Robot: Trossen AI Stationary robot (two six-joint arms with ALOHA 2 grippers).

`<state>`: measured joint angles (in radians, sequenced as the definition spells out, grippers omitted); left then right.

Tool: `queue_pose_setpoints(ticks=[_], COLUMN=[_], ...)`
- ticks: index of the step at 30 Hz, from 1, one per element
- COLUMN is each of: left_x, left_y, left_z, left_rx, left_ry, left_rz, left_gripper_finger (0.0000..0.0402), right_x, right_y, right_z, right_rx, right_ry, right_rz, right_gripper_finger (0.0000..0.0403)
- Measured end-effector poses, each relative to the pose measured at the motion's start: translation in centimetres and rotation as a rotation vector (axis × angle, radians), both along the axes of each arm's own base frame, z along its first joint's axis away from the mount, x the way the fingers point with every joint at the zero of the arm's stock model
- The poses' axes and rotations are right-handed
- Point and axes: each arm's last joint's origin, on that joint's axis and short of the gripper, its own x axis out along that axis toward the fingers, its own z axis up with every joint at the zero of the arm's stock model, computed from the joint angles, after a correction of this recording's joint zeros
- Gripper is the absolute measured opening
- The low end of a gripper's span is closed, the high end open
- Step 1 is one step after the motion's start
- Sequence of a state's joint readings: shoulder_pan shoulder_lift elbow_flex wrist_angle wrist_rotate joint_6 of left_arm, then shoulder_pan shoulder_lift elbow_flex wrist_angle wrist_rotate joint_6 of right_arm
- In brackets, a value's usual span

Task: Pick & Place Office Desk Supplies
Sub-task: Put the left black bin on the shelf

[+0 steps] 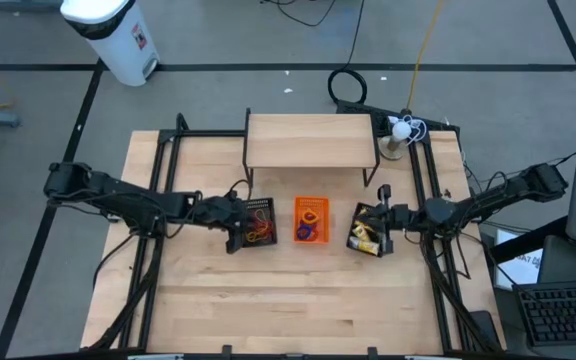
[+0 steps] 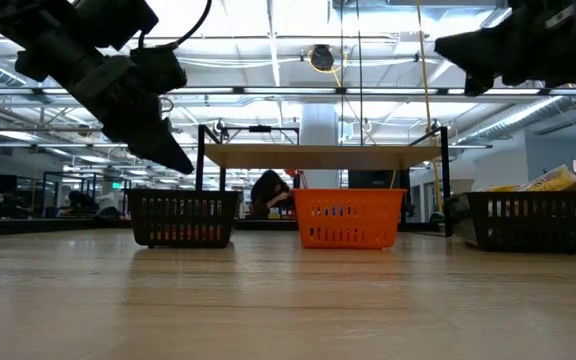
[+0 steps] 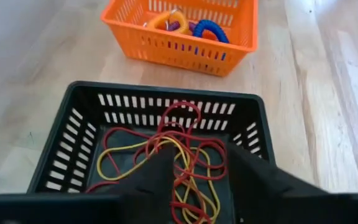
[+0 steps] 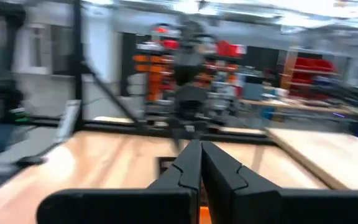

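Red and yellow rubber bands (image 3: 179,149) lie tangled on the floor of the left black mesh tray (image 1: 259,222). My left gripper (image 3: 201,158) is open and hangs above that tray's left side, tilted down toward the bands; it also shows in the low view (image 2: 168,150), clear of the tray's rim. Blue, orange and purple rings (image 3: 191,26) lie in the orange tray (image 1: 310,220). Yellow oblong pieces (image 1: 366,238) lie in the right black tray (image 2: 533,218). My right gripper (image 4: 197,155) is shut and empty, held level and high over that tray (image 1: 380,215).
A low wooden shelf (image 1: 311,140) stands behind the three trays at the table's far side. A white object with cables (image 1: 400,130) sits at the far right corner. Bare table top (image 1: 298,300) lies toward the near edge.
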<state>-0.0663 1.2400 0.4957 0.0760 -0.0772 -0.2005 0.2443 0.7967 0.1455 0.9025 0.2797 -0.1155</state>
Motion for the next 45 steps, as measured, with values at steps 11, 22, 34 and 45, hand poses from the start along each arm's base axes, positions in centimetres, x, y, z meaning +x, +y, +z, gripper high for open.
queue_pose_setpoints(ticks=[11, 22, 34, 45], left_x=[-2.0, -9.1, -13.1, -15.1], left_y=[-0.2, -0.3, 0.1, 0.6], left_z=[3.0, 7.9, 6.5, 3.6], left_rx=[0.035, 0.086, 0.154, 0.18], left_ry=[-0.098, -0.276, -0.496, -0.578], left_rz=[-0.045, -0.07, -0.043, 0.001], left_gripper_finger=[0.0304, 0.0092, 0.0004, 0.0003], right_x=[0.1, -0.6, -3.1, -4.6], right_y=[0.1, -0.4, -1.1, -1.4], right_z=[-0.4, 0.3, 1.4, 1.3], right_rx=[-0.017, 0.008, 0.041, 0.032], right_ry=[0.038, -0.003, -0.042, -0.041], right_rz=[0.026, -0.066, -0.026, -0.007], right_gripper_finger=[0.0001, 0.0, 0.0, 0.0])
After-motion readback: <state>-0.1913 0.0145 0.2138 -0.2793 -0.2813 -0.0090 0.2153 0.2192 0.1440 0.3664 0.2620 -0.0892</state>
